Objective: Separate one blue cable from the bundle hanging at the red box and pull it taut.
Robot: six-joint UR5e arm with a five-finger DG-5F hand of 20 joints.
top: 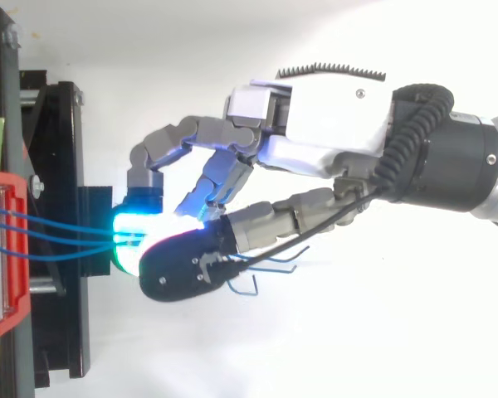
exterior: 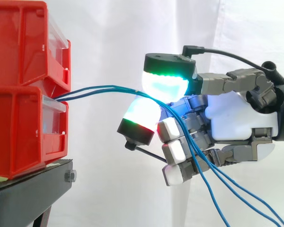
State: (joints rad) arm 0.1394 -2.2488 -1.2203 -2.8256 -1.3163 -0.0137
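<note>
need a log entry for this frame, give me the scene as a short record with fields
hand: hand comes in from the right, pinching the cables between two glowing pads
cables: blue cables leave the front of the bins, run nearly straight to the pads, then hang down to the lower right
strands in pinch: top view shows three entering the pads
bins: two red bins, stacked, on a black stand
task state: no single cable looks separated yet
</note>
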